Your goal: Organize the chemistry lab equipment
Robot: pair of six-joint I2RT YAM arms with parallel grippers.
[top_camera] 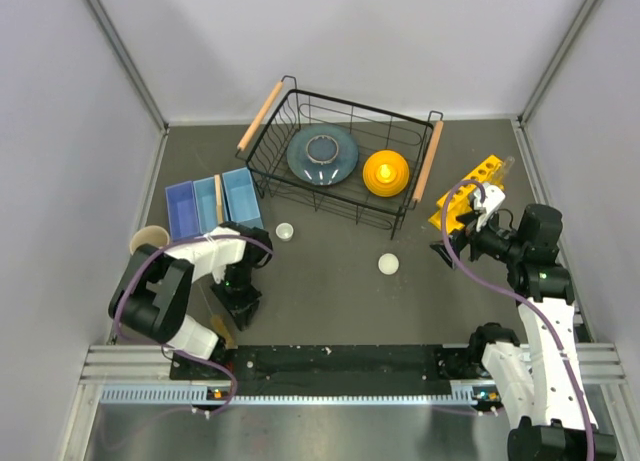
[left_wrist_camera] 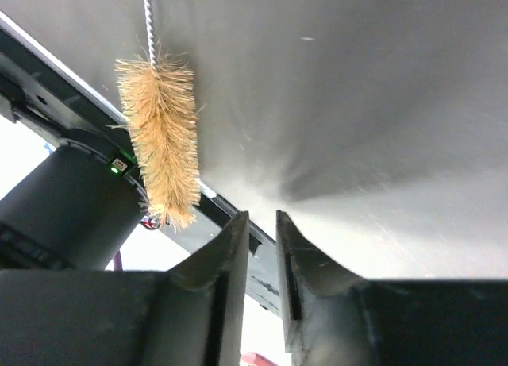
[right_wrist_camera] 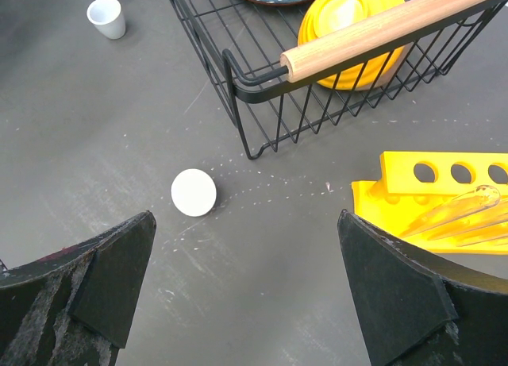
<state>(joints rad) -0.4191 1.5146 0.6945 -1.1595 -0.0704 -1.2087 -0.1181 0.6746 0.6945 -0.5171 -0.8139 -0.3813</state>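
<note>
The yellow rack lies at the right of the table, and a thin clear tube rests on it. One white round piece lies mid-table, also in the right wrist view. A second small white piece, a tiny cup, stands left of it. A short wooden stick lies in the blue trays. My right gripper is open and empty, between the white piece and the rack. My left gripper has its jaws nearly together and empty, low over the table.
A black wire basket with wooden handles holds a grey-blue plate and an orange bowl. Blue trays and a beige cup stand at the left. A bristle brush lies by the left gripper.
</note>
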